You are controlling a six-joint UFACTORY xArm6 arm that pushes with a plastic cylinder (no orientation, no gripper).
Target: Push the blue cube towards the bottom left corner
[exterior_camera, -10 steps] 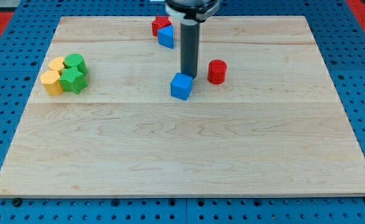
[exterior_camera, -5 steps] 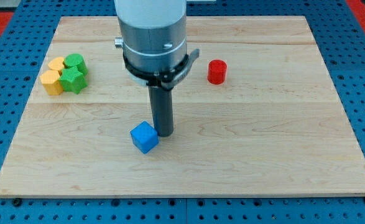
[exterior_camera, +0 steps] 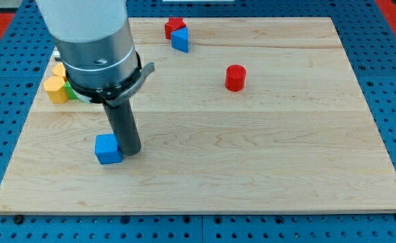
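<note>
The blue cube (exterior_camera: 108, 149) sits on the wooden board (exterior_camera: 251, 169) in its lower left part, some way from the bottom left corner. My tip (exterior_camera: 130, 151) is at the cube's right side, touching it. The rod rises from there to the big grey arm body, which covers the board's upper left.
A red cylinder (exterior_camera: 235, 77) stands at the right of centre. A red block (exterior_camera: 174, 26) and a blue block (exterior_camera: 180, 40) sit together at the top edge. Yellow blocks (exterior_camera: 56, 88) and green blocks (exterior_camera: 71, 91) cluster at the left, partly hidden by the arm.
My tip has pushed the blue cube from the board's upper middle down and to the left. The arm now hides part of the yellow and green cluster.
</note>
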